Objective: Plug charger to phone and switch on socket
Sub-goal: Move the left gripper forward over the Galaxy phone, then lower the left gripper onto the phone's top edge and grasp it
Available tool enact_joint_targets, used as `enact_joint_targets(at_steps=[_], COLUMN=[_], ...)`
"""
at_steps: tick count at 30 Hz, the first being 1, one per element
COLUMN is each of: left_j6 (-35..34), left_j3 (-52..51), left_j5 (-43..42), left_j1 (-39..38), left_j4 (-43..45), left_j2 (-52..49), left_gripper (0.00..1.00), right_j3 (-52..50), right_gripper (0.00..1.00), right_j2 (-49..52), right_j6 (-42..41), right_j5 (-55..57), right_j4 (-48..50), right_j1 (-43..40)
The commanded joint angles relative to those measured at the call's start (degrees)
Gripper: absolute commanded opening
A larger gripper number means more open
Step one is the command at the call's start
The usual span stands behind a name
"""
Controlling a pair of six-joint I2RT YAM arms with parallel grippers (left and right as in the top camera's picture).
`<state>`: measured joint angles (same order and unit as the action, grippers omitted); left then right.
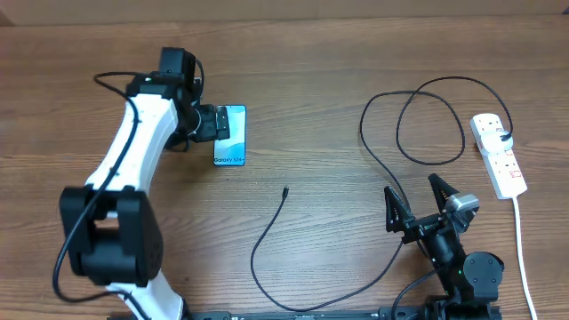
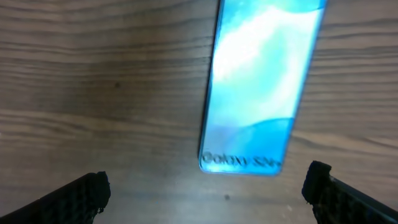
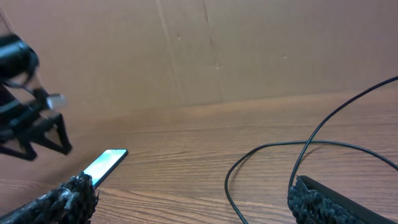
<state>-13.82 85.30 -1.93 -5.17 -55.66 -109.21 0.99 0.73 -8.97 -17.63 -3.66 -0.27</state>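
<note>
- your left gripper [image 2: 205, 183] is hanging released, ribbed fingers [image 2: 87, 190] wide, at the glossy slim phone [image 1: 230, 135], far left.
- your right gripper [image 1: 411, 185] is gaping empty.
- the left wrist view is cropping the phone's far end.

On table [image 1: 338, 53], phone [image 1: 229, 135] lies flat, left of centre, far half. left gripper [image 1: 212, 123] sits just left of its far end, maybe overlapping that edge, hard to tell from above. charger [image 1: 284, 194] tip is near centre, apart from phone, to its near right. Its cable curves near, then right and far, loops, and reaches socket [image 1: 499, 156] at right edge. right gripper [image 1: 418, 197] is near right, between cable and socket's cord.
</note>
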Motion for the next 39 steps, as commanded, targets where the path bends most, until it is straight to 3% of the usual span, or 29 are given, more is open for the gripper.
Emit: enact_joint_targets(at_steps=[1,12,19,26,33,39], left_j6=[-1.14,2.91,6.58,6.51,6.38,1.16], left_j3=[1.05,1.05,1.07,1.07,1.05,0.98], left_j5=[1.29,-5.4,-5.95,-11.87,-10.49,0.2], left_j1=[-0.9,-0.98,-0.98,-1.16,-3.5,-5.4], left_j4=[0.76,5.42,8.57,13.33,14.6,12.5], left_j2=[-4.22,-12.31,-12.87,-12.9,-13.31,-13.31], left_gripper=[1.0,1.0,1.0,1.0,1.0,1.0], right_j3=[-0.55,-0.55,-0.55,-0.55,-0.55,-0.55], right_gripper=[1.0,1.0,1.0,1.0,1.0,1.0], right_j2=[-0.55,-0.55,-0.55,-0.55,-0.55,-0.55], right_j6=[0.02,0.02,0.02,0.02,0.02,0.02], right_j5=[-0.04,-0.04,-0.04,-0.04,-0.04,-0.07], right_j4=[0.35,0.35,0.35,0.35,0.35,0.35], right_j1=[0.31,0.31,0.31,0.31,0.31,0.31])
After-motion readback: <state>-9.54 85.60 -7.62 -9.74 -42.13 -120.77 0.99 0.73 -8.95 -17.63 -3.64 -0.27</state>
